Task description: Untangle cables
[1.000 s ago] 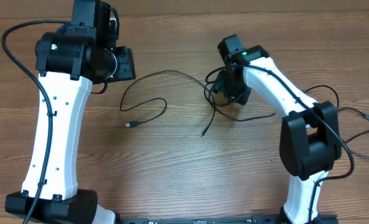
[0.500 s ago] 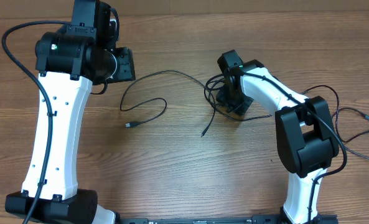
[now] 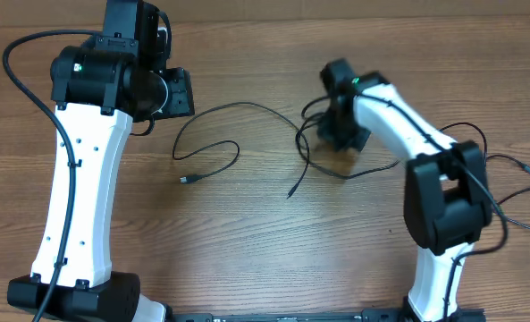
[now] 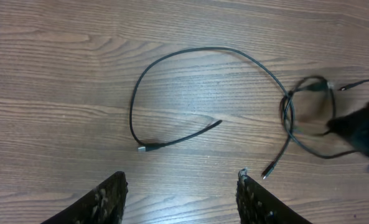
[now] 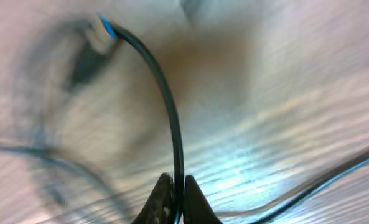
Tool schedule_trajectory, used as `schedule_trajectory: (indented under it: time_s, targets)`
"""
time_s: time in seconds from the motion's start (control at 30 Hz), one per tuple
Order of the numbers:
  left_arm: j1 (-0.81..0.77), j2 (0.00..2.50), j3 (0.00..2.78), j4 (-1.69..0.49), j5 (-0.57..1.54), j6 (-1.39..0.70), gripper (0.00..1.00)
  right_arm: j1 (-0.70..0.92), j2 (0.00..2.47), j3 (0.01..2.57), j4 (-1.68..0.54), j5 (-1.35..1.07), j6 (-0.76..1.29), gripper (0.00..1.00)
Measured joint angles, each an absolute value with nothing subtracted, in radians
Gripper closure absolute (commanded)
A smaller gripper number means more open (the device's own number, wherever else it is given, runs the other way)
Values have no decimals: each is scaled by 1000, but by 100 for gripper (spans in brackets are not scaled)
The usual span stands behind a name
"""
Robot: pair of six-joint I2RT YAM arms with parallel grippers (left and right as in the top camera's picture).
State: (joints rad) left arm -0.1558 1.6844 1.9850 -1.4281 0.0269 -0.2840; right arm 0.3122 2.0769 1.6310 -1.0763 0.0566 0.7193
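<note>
The cables point(image 3: 247, 105) are lying on the table point(image 3: 247, 250) between the two arms. One long strand is running as an open loop from a plug tip point(image 3: 186, 179) on the left side, arching across the middle, and entering a tangle point(image 3: 306, 136) of small overlapping loops. A short free tail point(image 3: 291, 190) is trailing out of the tangle toward the near edge.

The right gripper point(image 3: 340, 134) is sitting directly beside the tangle. In the right wrist view its fingers are pressing together on a single strand, which is rising from between the pads in a curve toward a blurred end with a blue spot point(image 5: 107, 27). The grasp is closed on the cables.

Compared with half a second ago, the right gripper is shifting up the overhead view and slightly to the right, after dipping toward the near side. The small loops are shifting with it. The long loop, the plug tip and the free tail are remaining where they were.

Judgement: the pull is taking up local slack only, and the tangle is not yet opening.

The left gripper point(image 4: 181, 198) is hovering well apart from the cables, fingers partly open, holding nothing.
</note>
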Motion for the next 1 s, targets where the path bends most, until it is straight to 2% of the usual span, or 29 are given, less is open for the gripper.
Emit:
schedule_trajectory:
  time_s: [0.33,0.47,0.63,0.67,0.77,0.8,0.87,1.0]
  targets:
    - [-156,1684,1985,-1413,27,-284,43,284,1776,2059,-1194,7,366,96]
    - [-156,1684,1985,-1412,27,-284,43,284,1677,2106,-1193,-22,289,96]
    - [-156,1686,1985,-1409,44,-284,43,284,1673,2106,-1253,-62,184,94]
    - [-156,1685,1985,-1407,50,-284,42,284,1680,2105,-1259,-43,184,93]
    - [-156,1686,1985,-1406,60,-282,38,282,1696,2098,-1281,31,205,71]
    - [-156,1686,1985,-1406,64,-281,37,281,1699,2096,-1286,49,208,67]
    - [-156,1686,1985,-1406,69,-280,37,281,1702,2095,-1303,80,208,63]
    - [-156,1686,1985,-1406,72,-279,37,281,1713,2095,-1363,110,215,62]
